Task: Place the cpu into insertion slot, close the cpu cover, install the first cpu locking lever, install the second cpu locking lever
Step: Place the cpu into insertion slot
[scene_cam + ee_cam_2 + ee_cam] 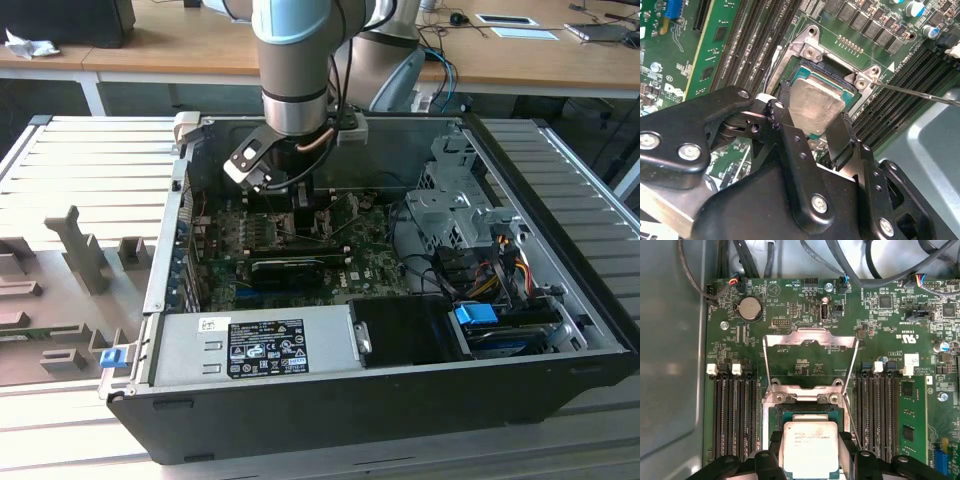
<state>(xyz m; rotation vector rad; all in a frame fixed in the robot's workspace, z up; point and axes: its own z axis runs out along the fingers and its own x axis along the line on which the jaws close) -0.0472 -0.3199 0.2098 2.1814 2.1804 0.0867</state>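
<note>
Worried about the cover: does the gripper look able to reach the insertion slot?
Probably yes: the cpu cover is flipped open, and the gripper holds the cpu right at the insertion slot.

Bright, even light. Soft glare on the cpu (815,107) top; the case wall (670,365) well beside it is washed pale.

Print on PSU sticker (268,348) & cpu (811,450) top, none legible.

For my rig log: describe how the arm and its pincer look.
The arm is a silver-grey tube with a pale blue joint cap and black cables alongside. The pincer is matte black: flat linked plates with silver screws, ending in two narrow fingers.
</note>
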